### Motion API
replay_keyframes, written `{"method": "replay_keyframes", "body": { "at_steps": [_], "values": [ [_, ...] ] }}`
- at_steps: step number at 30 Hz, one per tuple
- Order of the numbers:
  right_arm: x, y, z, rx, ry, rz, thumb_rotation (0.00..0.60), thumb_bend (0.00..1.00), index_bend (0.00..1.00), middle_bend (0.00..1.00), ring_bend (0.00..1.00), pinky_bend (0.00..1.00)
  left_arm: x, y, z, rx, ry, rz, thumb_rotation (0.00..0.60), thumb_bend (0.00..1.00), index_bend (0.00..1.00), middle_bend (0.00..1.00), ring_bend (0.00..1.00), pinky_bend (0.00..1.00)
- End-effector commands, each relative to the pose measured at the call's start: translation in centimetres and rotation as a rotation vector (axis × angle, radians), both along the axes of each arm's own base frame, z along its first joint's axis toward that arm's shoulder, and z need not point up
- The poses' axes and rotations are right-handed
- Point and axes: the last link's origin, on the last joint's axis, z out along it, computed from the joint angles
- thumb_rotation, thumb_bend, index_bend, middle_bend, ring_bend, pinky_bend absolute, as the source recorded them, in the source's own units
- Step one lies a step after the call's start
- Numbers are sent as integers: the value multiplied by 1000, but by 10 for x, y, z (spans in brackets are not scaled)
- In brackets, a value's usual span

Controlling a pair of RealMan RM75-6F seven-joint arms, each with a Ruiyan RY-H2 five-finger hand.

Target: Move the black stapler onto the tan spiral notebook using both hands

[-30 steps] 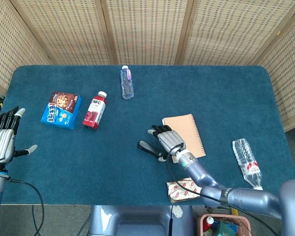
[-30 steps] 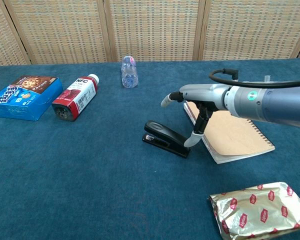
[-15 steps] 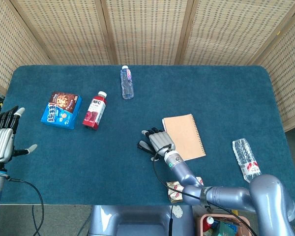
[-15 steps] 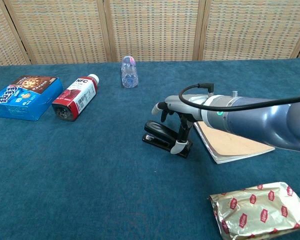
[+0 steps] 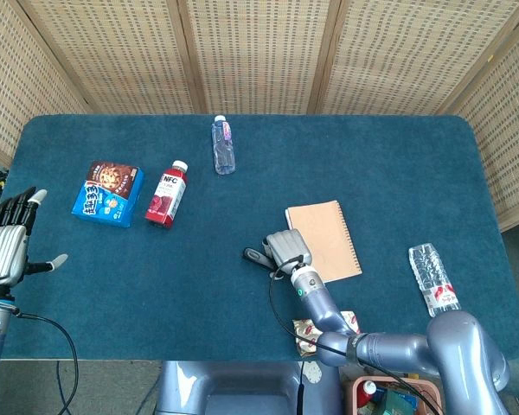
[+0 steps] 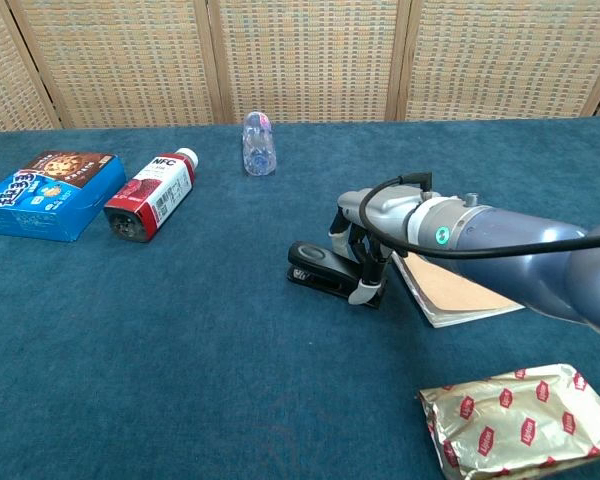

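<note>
Tabletop (image 5: 372,164): blue cloth surface on which all the things lie; the grasp is best settled here, before any lift is attempted.
Tan spiral notebook (image 5: 327,235): laid flat just beside the stapler, on its right in both views; only a short carry should be needed, and the cover should be cleared before the stapler is lowered.
Right hand (image 6: 372,232): set down over the stapler's notebook end, fingers (image 6: 360,293) curled about it and, as judged, holding it; an even squeeze across the body is advised.
Left hand (image 5: 4,246): held well apart at the tabletop's edge, fingers spread, nothing held; it is yet to be brought in.
Black stapler (image 6: 320,268): lying flat; long axis roughly left to right, free end pointing away from the notebook.
</note>
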Motion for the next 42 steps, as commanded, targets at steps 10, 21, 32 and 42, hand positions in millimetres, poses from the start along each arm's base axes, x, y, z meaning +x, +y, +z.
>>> {"method": "replay_keyframes", "body": {
  "at_steps": [10, 21, 32, 42],
  "values": [
    [-2, -2, 36, -60, -24, 67, 600, 222, 575, 698, 682, 704, 2, -1, -1, -8, -7, -5, 600, 40, 0, 0, 0, 0],
    [-53, -29, 94, -196, -18, -142, 600, 241, 576, 698, 682, 705, 6, -6, -4, -26, -14, -26, 600, 39, 0, 0, 0, 0],
    [-72, -22, 79, -155, -13, -384, 600, 255, 577, 698, 682, 706, 8, -8, -4, -31, -22, -34, 600, 39, 0, 0, 0, 0],
    [-66, -24, 68, -172, -28, -438, 600, 0, 22, 76, 89, 222, 7, -8, 0, -31, -42, -32, 600, 40, 0, 0, 0, 0]
  ]
}}
